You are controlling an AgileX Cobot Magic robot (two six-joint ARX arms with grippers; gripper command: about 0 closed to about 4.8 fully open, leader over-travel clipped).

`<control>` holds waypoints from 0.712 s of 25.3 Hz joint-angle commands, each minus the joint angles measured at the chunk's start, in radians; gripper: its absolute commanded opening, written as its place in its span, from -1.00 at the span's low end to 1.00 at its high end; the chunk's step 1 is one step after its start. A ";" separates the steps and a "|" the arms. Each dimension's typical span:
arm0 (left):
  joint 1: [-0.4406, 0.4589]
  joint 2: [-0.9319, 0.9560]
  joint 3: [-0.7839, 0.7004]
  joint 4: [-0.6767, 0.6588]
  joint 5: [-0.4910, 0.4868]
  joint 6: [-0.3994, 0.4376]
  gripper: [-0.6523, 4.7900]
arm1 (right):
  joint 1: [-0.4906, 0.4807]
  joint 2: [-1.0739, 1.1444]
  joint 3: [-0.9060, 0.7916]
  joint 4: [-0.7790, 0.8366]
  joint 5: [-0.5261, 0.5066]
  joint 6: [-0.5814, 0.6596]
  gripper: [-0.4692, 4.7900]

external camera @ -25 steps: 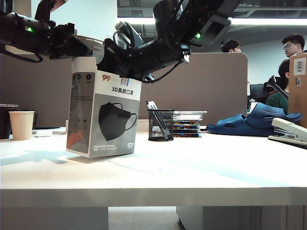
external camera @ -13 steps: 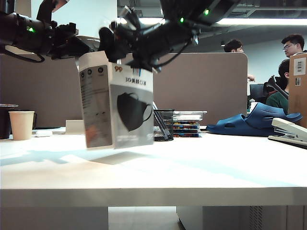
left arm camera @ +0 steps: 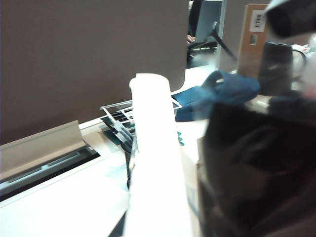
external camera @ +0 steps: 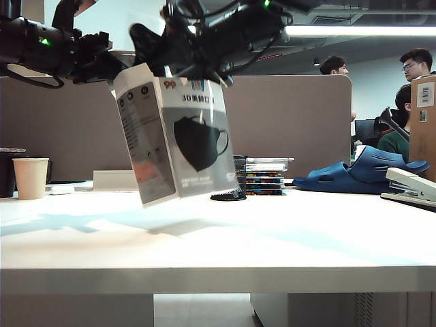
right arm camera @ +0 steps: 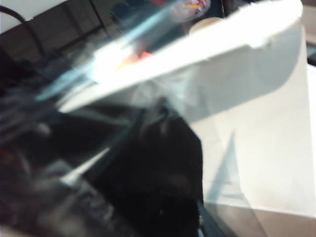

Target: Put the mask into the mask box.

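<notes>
The mask box [external camera: 184, 136], a white-and-grey carton with a printed black mask, hangs tilted above the table [external camera: 272, 238]. My left gripper [external camera: 112, 65] is at its top left corner, shut on a white top flap [left arm camera: 155, 163]. My right gripper [external camera: 160, 54] sits at the carton's open top; whether its jaws are open or shut is lost in blur. The right wrist view is blurred. It shows the mask [right arm camera: 158, 168], black in a shiny clear wrapper, lying against the carton's white flap [right arm camera: 256, 123] close to my right gripper.
A paper cup [external camera: 30, 177] stands at the far left. A black mesh pen cup [external camera: 231, 194] is mostly hidden behind the carton. Beside it are stacked cases [external camera: 266, 177], then blue slippers [external camera: 361, 174], a stapler [external camera: 412, 187] and a cardboard box [external camera: 424, 116].
The carton has left the table, swung to the right and tilted. My right arm has risen above it. The left arm has kept still.
</notes>
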 commanded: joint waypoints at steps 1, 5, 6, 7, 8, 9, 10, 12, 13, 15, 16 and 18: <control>0.006 -0.005 0.003 0.021 -0.062 0.008 -0.78 | -0.006 -0.040 0.003 0.011 -0.002 -0.004 0.26; 0.006 -0.005 0.003 0.024 -0.065 0.009 -0.78 | -0.010 -0.058 0.004 0.031 -0.003 -0.003 0.26; 0.006 -0.005 0.003 0.026 -0.065 0.009 -0.78 | -0.013 -0.059 0.004 0.039 -0.002 -0.003 0.26; 0.006 -0.005 0.003 0.028 -0.065 0.009 -0.78 | -0.013 -0.059 0.004 0.039 0.002 -0.004 0.25; 0.006 -0.005 0.003 0.029 -0.065 0.009 -0.78 | -0.014 -0.059 0.004 0.038 0.002 -0.004 0.25; 0.006 -0.005 0.003 0.032 -0.065 0.009 -0.78 | -0.019 -0.059 0.004 0.029 0.003 -0.004 0.21; 0.006 -0.006 0.003 0.033 -0.065 0.009 -0.78 | -0.024 -0.058 0.003 0.010 0.010 -0.004 0.20; 0.006 -0.006 0.003 0.038 -0.065 0.008 -0.78 | -0.025 -0.058 0.003 -0.032 0.038 -0.004 0.20; 0.006 -0.006 0.003 0.040 -0.065 0.009 -0.78 | -0.029 -0.058 0.003 -0.056 0.050 -0.005 0.20; 0.006 -0.006 0.003 0.043 -0.065 0.009 -0.78 | -0.037 -0.058 0.003 -0.093 0.045 -0.009 0.21; 0.006 -0.006 0.003 0.045 -0.065 0.009 -0.78 | -0.038 -0.058 0.003 -0.093 0.044 -0.009 0.20; 0.006 -0.006 0.003 0.048 -0.066 0.009 -0.78 | -0.039 -0.062 0.003 -0.085 0.043 -0.009 0.07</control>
